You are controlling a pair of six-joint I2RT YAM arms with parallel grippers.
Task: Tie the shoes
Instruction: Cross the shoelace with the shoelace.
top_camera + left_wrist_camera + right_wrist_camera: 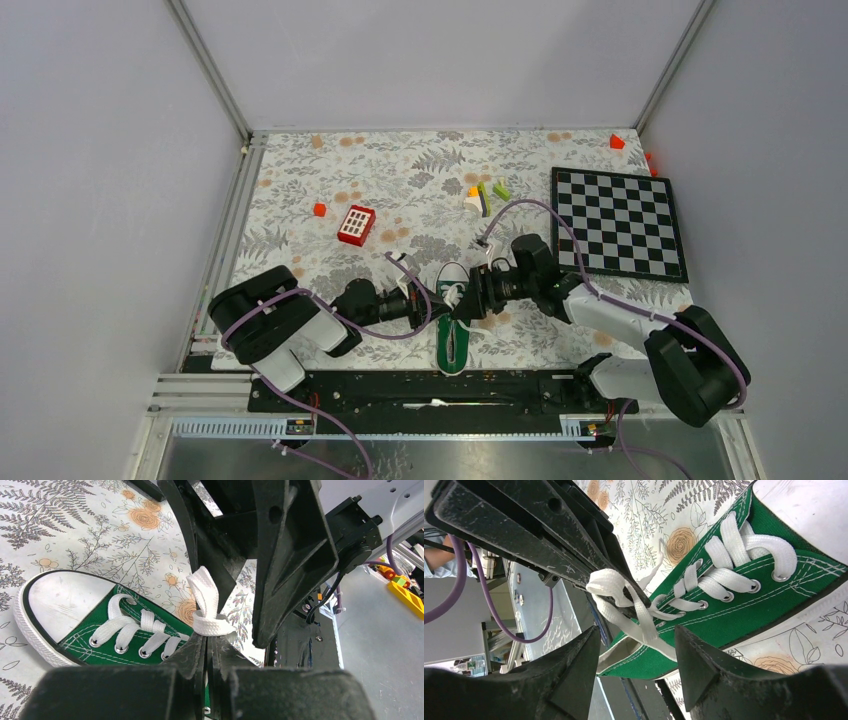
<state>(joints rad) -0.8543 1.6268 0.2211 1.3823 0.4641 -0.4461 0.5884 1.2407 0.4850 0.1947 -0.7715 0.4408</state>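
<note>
The green sneaker [455,335] lies near the table's front edge, with its white toe cap pointing away from the arm bases; it also shows in the wrist views [75,610] [734,615]. My left gripper [207,640] is shut on a folded loop of the white lace [206,600], held up just above the shoe's tongue. My right gripper [636,628] is open, its fingers on either side of the lace strands [611,582] without touching them. In the top view both grippers [448,310] [472,298] meet tip to tip over the shoe's laces.
A red-and-white keypad block [356,224] and a small red block [319,209] sit at the back left. A chessboard [618,222] lies at the right, with small coloured blocks [485,193] beside it. The black base rail [400,385] runs right behind the shoe's heel.
</note>
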